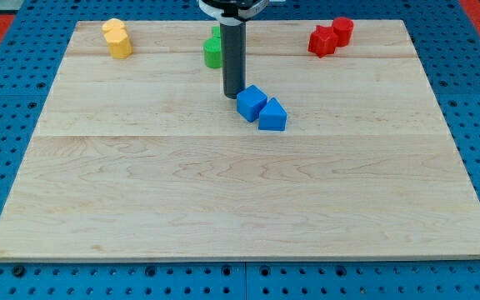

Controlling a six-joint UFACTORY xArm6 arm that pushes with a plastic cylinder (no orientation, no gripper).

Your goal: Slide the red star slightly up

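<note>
With the end effector only a bare rod holding nothing, tip touching the blue cube mid-bench, best to circle below the red star near the top right corner, beside the red cylinder, then nudge gently upward.

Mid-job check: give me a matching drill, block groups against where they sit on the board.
Things:
1. yellow blocks
2. green blocks
3. red star and red cylinder
4. two blue blocks

Places:
A. view's top right
B. just right of my tip
C. view's top left
D. behind the rod, top centre

Pairs: 1-C, 2-D, 3-A, 4-B
</note>
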